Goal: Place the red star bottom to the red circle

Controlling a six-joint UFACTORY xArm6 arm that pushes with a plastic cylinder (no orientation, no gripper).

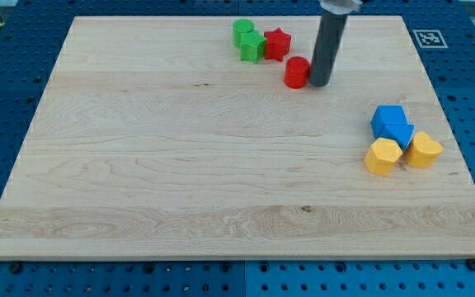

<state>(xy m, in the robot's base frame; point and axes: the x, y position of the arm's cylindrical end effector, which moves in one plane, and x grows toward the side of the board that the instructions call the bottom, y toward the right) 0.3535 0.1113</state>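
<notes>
One red star lies flat, touching a green block.

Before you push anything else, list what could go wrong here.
1. My tip sits right against the red circle, so a push toward the view's left would probably shift the circle, not the red star.
2. The star touches the green blocks; pushing it may drag them along.
</notes>
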